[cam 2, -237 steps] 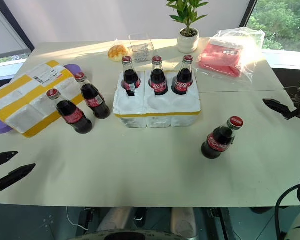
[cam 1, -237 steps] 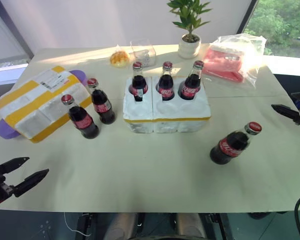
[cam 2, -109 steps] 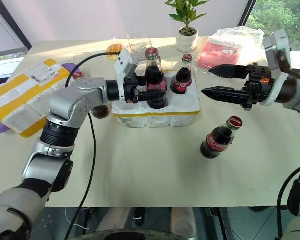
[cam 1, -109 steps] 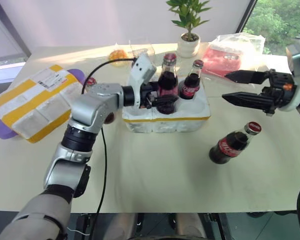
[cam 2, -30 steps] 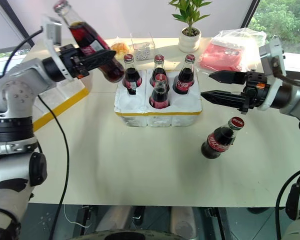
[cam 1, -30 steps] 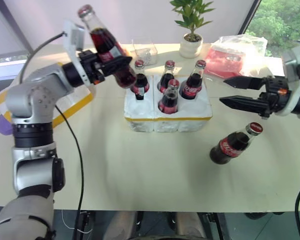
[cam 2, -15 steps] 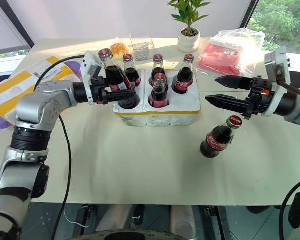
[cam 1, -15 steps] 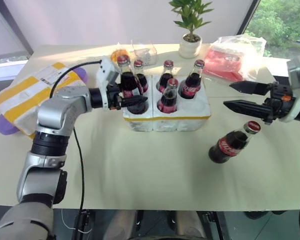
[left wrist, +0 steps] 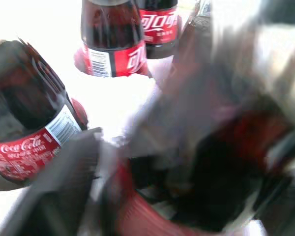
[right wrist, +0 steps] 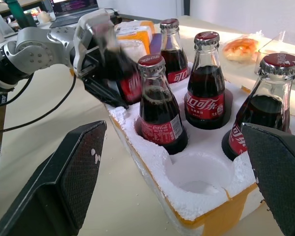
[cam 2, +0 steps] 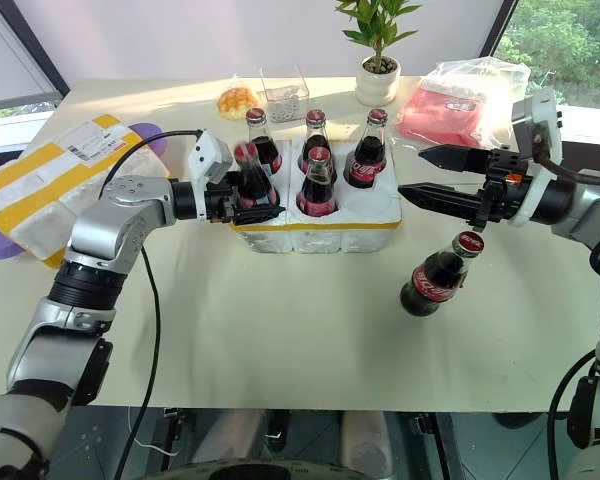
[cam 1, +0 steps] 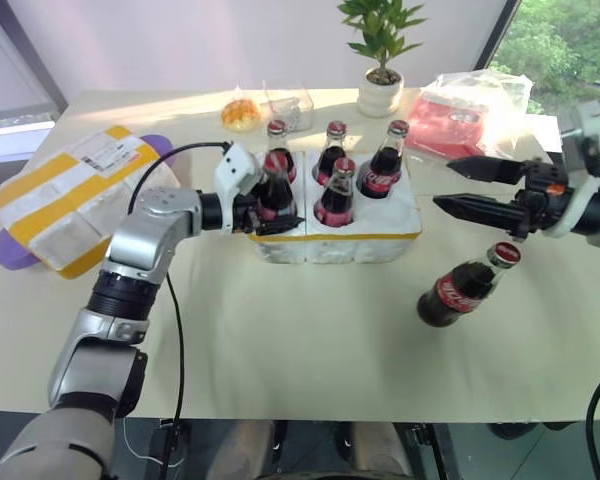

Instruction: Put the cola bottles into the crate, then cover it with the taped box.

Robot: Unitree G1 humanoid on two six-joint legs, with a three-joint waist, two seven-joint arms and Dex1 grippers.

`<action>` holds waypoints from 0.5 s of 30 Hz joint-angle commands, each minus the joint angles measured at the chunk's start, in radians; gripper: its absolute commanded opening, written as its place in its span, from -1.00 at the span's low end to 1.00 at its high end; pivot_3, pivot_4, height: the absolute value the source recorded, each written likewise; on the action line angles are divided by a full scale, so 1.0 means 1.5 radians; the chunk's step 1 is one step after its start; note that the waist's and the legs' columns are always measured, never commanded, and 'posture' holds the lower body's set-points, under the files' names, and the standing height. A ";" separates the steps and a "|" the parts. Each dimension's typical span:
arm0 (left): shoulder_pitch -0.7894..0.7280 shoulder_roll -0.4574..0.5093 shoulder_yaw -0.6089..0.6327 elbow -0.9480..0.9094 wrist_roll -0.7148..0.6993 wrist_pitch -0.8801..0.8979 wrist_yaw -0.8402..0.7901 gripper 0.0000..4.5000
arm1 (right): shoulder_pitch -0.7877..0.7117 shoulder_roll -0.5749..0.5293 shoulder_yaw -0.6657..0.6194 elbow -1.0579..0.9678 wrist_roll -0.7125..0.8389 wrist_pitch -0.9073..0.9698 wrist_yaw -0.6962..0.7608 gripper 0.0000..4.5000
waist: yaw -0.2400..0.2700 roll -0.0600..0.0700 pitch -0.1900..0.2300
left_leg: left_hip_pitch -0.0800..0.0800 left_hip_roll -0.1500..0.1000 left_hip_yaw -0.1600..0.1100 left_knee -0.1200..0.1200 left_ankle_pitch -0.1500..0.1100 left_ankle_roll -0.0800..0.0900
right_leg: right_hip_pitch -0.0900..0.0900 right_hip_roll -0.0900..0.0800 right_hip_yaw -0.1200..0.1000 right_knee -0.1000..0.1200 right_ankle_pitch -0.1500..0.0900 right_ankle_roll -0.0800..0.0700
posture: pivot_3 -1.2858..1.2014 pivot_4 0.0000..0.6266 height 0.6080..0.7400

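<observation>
Cola bottles (cam 2: 316, 180): I count six, red-capped, labels reading Coca-Cola. Taped box (cam 1: 65, 195) with its paper label sits at the table's (cam 1: 310, 340) left edge. My left gripper (cam 1: 270, 212) brackets the bottle in the crate's (cam 1: 335, 235) front-left hole; grip unclear. Five stand in the crate; the sixth (cam 1: 462, 288) stands on the table toward the right, below my right gripper (cam 1: 458, 188), jaws apart

We've got silver-grey metallic arm shells in rounded segments with black joint bands between them, and a thin black cable looping off the left arm (cam 1: 145, 245). Each gripper has a white wrist block and two tapering black fingers (right wrist: 69, 172) with a dotted pad texture.
</observation>
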 commanded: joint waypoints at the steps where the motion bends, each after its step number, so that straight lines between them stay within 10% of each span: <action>1: 0.001 0.003 0.004 0.011 0.013 -0.005 -0.002 0.96 | -0.021 -0.009 -0.010 0.003 -0.001 -0.014 0.004 1.00 | 0.000 0.000 0.000 | 0.000 0.000 0.000 0.000 0.000 0.000 | 0.001 0.000 0.000 0.000 0.000 0.000 | 0.03 -0.52 1.00; 7: -0.002 0.047 0.078 -0.051 -0.063 0.058 -0.034 0.96 | -0.047 -0.018 -0.010 0.020 0.001 -0.010 0.009 1.00 | -0.004 0.000 0.000 | 0.000 0.001 0.000 0.001 0.000 0.000 | 0.000 0.001 0.000 0.000 0.000 0.000 | 0.03 -0.52 1.00; 15: 0.007 0.264 0.251 -0.200 -0.321 0.279 -0.202 0.96 | -0.101 -0.082 -0.057 0.099 -0.011 -0.009 0.004 1.00 | -0.016 0.000 0.000 | -0.002 0.001 0.000 -0.002 0.000 0.000 | -0.003 0.001 0.000 0.000 0.000 -0.001 | 0.03 -0.52 1.00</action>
